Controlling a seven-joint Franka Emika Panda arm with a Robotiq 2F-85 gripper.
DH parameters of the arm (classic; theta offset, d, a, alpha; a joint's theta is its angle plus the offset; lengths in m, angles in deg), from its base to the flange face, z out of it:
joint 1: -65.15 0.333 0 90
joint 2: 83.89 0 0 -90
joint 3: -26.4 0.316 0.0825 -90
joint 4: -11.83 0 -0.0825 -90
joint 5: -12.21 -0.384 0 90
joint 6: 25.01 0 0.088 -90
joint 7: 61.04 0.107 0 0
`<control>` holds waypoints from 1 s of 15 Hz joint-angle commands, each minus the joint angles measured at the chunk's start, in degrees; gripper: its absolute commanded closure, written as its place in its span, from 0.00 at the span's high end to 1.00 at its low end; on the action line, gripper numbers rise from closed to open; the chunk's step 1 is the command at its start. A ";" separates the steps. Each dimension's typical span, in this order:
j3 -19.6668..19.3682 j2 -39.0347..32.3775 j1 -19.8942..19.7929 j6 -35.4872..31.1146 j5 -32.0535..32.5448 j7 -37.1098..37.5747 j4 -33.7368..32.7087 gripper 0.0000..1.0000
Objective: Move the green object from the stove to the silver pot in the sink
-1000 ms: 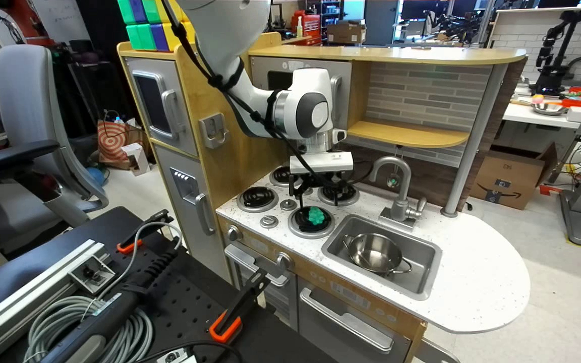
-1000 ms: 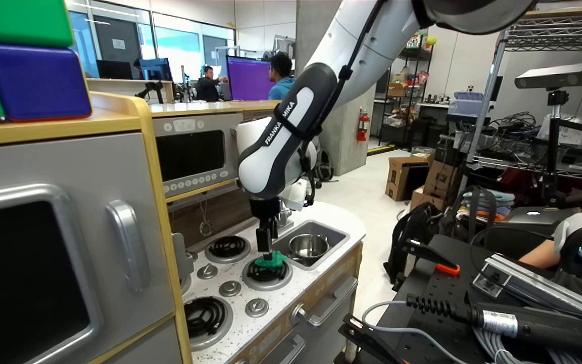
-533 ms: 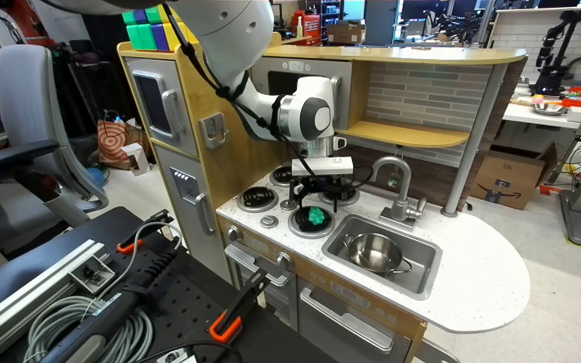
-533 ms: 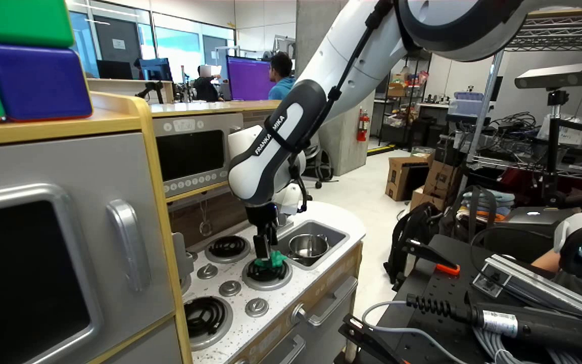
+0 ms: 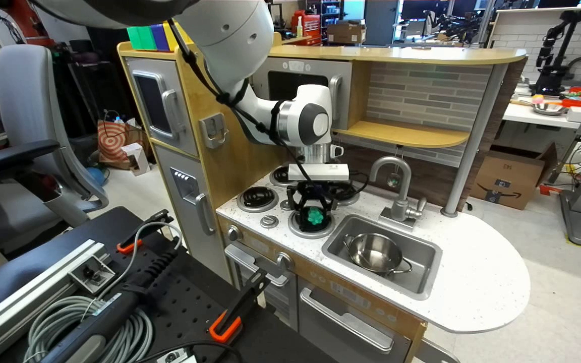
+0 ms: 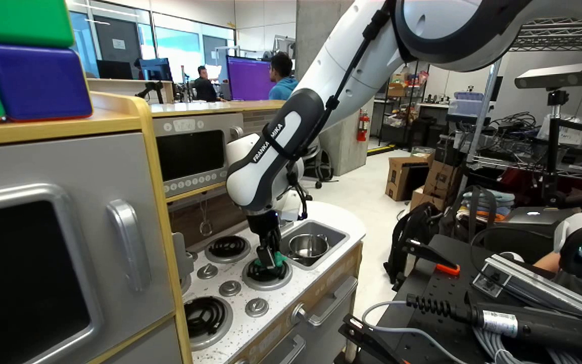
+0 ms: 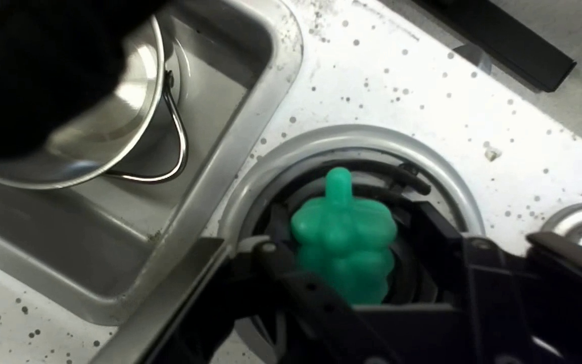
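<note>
The green object (image 7: 344, 237), shaped like a grape bunch with a stub, rests on a black burner of the stove (image 5: 283, 233). My gripper (image 7: 347, 227) is down around it in the wrist view, one finger on each side. The left-hand finger is right beside it or touching. A gap with burner coil shows between it and the right-hand finger (image 7: 435, 230), so the jaws are partly open. In an exterior view the fingers hide part of the green object (image 6: 279, 259). The silver pot (image 5: 375, 252) stands in the sink (image 5: 434, 272), beside that burner.
A curved faucet (image 5: 394, 176) rises behind the sink. The tall wooden cabinet (image 5: 242, 126) flanks the stove, and a microwave front (image 6: 195, 154) and a wooden shelf (image 5: 411, 135) overhang the back. A black table (image 5: 184, 302) with clamps and cables lies in front.
My gripper has come down onto the burner, and its fingers have moved much closer together on both sides of the green object. The object and pot have not visibly moved.
</note>
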 commanded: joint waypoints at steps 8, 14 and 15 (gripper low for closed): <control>0.75 6.03 -3.27 -5.08 0.06 0.10 7.56 0.19; -0.24 14.58 -9.65 -13.76 -1.42 2.11 20.25 0.19; -0.27 15.52 -10.53 -14.09 -1.63 2.36 21.29 0.19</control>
